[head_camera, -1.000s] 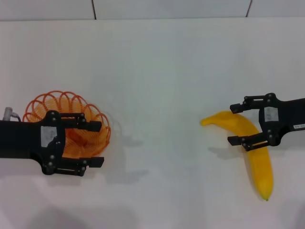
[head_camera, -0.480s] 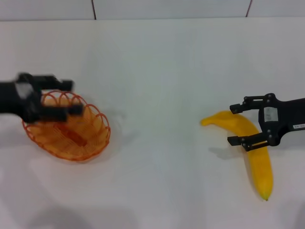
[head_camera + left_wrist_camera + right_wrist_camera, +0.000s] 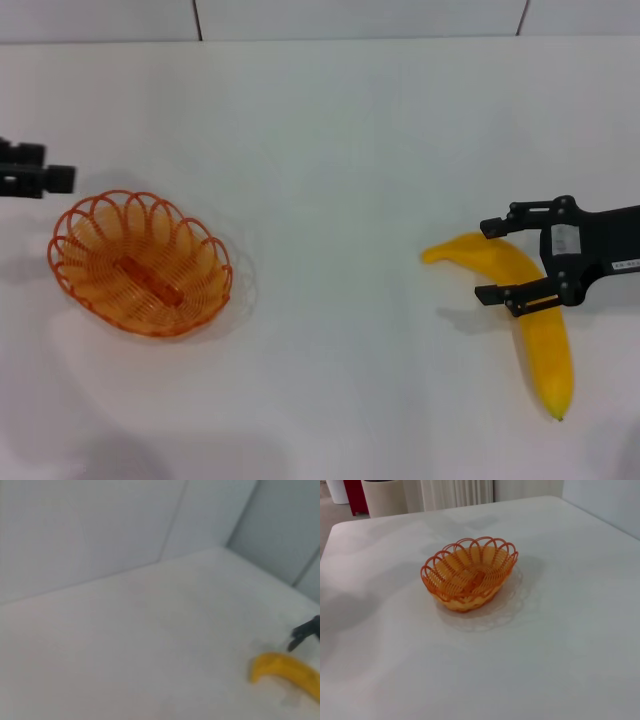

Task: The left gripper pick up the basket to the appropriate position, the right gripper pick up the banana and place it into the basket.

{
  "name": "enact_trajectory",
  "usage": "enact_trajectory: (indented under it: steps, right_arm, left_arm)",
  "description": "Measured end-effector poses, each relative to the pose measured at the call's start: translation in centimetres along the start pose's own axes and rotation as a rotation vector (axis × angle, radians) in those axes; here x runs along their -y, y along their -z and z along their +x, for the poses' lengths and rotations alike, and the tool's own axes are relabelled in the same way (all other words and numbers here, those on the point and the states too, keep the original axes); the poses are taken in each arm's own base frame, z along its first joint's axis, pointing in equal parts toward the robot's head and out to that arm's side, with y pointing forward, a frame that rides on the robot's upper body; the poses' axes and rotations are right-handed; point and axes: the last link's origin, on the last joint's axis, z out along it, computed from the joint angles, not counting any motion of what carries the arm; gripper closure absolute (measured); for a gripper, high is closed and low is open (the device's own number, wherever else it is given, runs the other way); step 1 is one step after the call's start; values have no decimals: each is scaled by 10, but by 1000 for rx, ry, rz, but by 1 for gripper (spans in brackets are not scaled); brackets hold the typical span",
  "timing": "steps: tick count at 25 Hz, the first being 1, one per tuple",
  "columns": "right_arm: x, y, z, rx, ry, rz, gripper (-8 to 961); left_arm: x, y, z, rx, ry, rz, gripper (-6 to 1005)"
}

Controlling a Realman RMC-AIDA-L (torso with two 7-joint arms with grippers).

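The orange wire basket [image 3: 140, 262] sits upright on the white table at the left, and nothing holds it; the right wrist view shows the same basket [image 3: 470, 575] standing alone. My left gripper [image 3: 58, 166] is at the far left edge, behind the basket and clear of it, its two fingertips apart with nothing between them. The yellow banana [image 3: 545, 350] lies on the table at the right. My right gripper [image 3: 488, 260] is open, its jaws hovering above the banana's upper half. The left wrist view shows the banana [image 3: 285, 670] far off.
The white table [image 3: 330, 180] spreads wide between basket and banana. A wall runs along its far edge. In the right wrist view a beige bin [image 3: 382, 495] and a red object [image 3: 356, 492] stand on the floor beyond the table.
My left gripper has lifted off the basket and pulled back toward the far left edge. The basket stays where it was. The right gripper and banana have not moved.
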Motion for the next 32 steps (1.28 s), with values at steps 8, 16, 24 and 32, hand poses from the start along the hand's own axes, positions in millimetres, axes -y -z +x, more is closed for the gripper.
enact_trajectory:
  steps: [8,16,24,32]
  right_arm:
    - [-1,-3,0,1,-2,-4,78]
    - [-2,-5,0,0,-1,-8,77]
    - [-3,-6,0,-1,0,-14,77]
    - [-3,-6,0,-1,-2,-14,77]
  left_arm:
    - [18,6,-7,111,52,121,231]
    - [23,0,-11,131,55,160,229]
    - [28,-10,-14,178,55,200,230]
    - [32,-16,-17,231,52,249,231]
